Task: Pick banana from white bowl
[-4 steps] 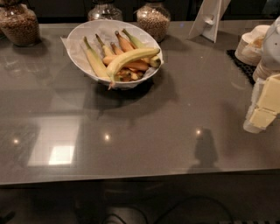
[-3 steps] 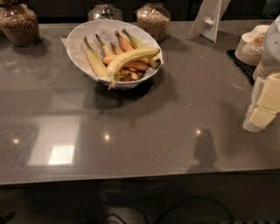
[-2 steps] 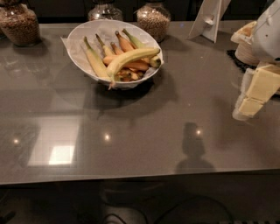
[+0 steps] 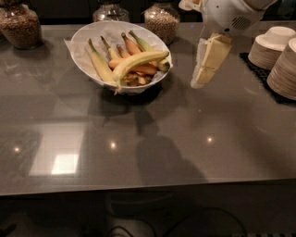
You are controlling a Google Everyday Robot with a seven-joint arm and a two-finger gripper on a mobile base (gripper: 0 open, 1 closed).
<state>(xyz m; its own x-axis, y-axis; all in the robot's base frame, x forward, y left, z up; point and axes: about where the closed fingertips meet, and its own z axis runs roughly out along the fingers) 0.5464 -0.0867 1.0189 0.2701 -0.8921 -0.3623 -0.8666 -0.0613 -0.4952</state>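
The banana is long, curved and pale yellow-green. It lies on top of the pile across the white bowl, its thin brownish stem end hanging over the front rim. The bowl is wide, oval and paper-lined, and stands at the back left of the grey counter. Smaller orange-brown bananas and a straighter yellow-green banana lie under and beside it. My gripper hangs from the white arm to the right of the bowl, cream fingers pointing down, above the counter and apart from the bowl.
Three glass jars of grain stand along the back: one at far left, two behind the bowl. Stacks of small cream dishes sit on a black mat at the right edge. The counter's front edge runs across the bottom.
My arm and gripper have swung left from the right edge toward the bowl. The view has not shifted, so the bowl sits where it did, and the dish stacks show now that the arm is off them. The bananas have not moved.
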